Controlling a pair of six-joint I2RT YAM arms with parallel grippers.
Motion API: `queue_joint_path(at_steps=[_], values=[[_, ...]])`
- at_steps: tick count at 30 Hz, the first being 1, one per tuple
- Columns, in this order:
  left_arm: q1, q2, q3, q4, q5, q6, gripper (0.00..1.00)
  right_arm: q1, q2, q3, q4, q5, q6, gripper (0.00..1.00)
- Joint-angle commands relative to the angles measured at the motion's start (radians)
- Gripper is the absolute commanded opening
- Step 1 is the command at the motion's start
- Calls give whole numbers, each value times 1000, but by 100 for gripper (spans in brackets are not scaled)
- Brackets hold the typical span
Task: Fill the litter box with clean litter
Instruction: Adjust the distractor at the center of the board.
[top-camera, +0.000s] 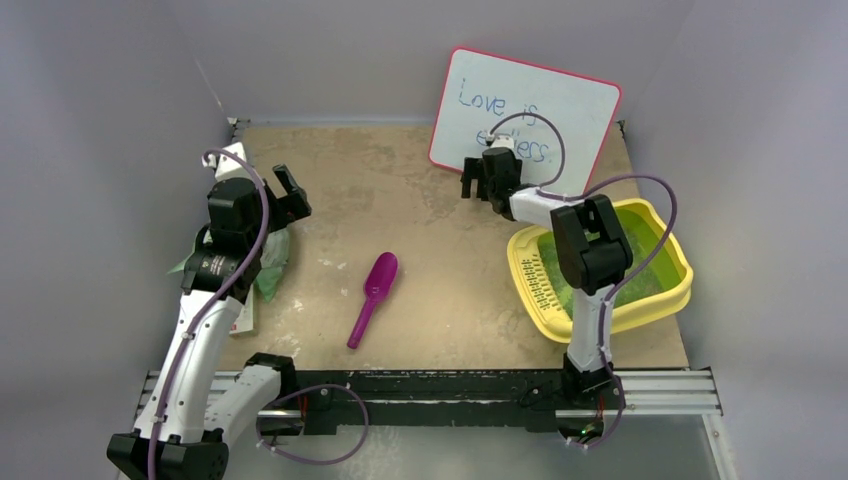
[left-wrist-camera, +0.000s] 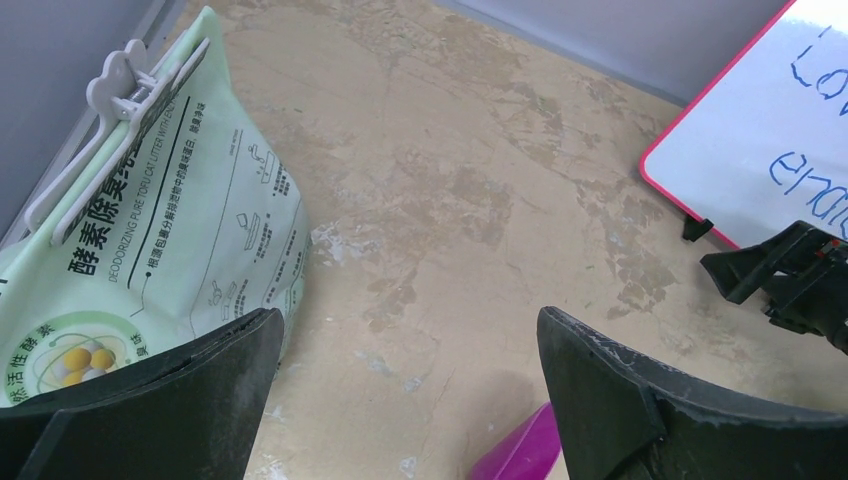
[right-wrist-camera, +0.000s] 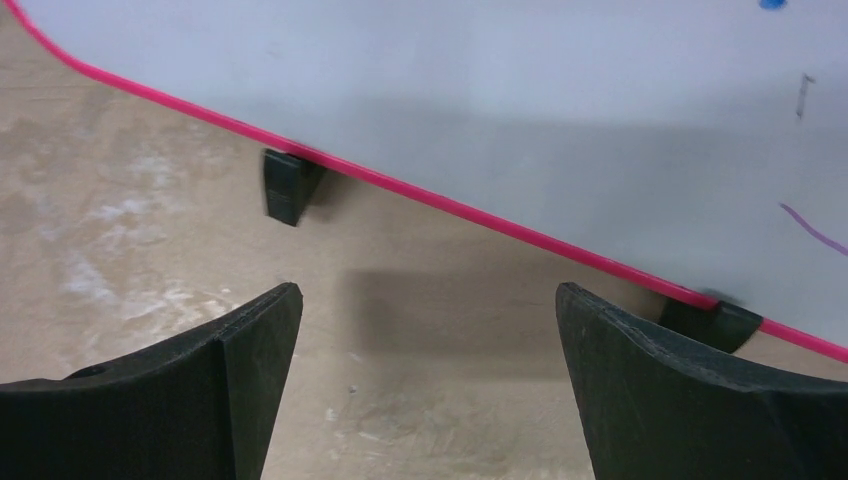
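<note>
**Litter refill: the spots where I think this goes sideways**

The yellow litter box (top-camera: 640, 316) sits at the right edge of the table (top-camera: 420, 200), grille end facing the middle. There's green litter (top-camera: 655, 270) in it, but I can't tell how deep because the right arm (top-camera: 590, 245) hangs right over the tray. That's worry one: if that arm swings low, it could catch the rim and shove or tip the box, and granules go everywhere.

The right gripper (top-camera: 485, 180) is spread wide and holding nothing. It's moving just in front of the red-framed whiteboard (top-camera: 525, 110), and its wrist view is basically all board plus two of its little black feet (right-wrist-camera: 285, 185). The board is only propped up, so a nudge forward probably knocks it over.

The magenta scoop (top-camera: 372, 298) lies flat mid-table, well apart from both grippers. It's thin and slick-looking, so a grab from above could just skate it away.

The pale green litter bag (left-wrist-camera: 150, 250) is at the left edge, under the left arm, with a white clip (left-wrist-camera: 125, 85) holding its top closed. The left gripper (left-wrist-camera: 400, 330) is also wide open and empty, hovering beside the bag. Nothing comes out until the clip is off, and pulling at it one-handed could drag the bag over or spring it open in a burst. After that, every scoopful has to cross bare table to reach the box, so any tilt leaves a green trail.
</note>
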Motion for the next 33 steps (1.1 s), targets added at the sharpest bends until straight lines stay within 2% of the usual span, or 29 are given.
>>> queue_joint_path(at_steps=[1, 4, 13, 23, 27, 30, 33], values=[[-3, -15, 23, 52, 11, 37, 98, -26, -10, -29, 112, 120, -6, 99], [-3, -24, 22, 47, -17, 35, 99, -64, 10, -6, 66, 114, -13, 99], [-3, -28, 17, 66, 18, 37, 99, -159, 18, 41, 10, 122, -5, 99], [-3, -25, -11, 73, 72, 26, 99, -210, 13, 118, -116, 17, 30, 99], [-3, -11, -19, 73, 54, 1, 99, -210, -57, 55, -102, -61, 62, 99], [-3, 11, -25, 52, -1, -25, 99, -208, -117, 40, -154, -142, 64, 99], [-3, 26, -37, 51, -7, -47, 99, -207, -197, -2, -129, -256, 34, 99]])
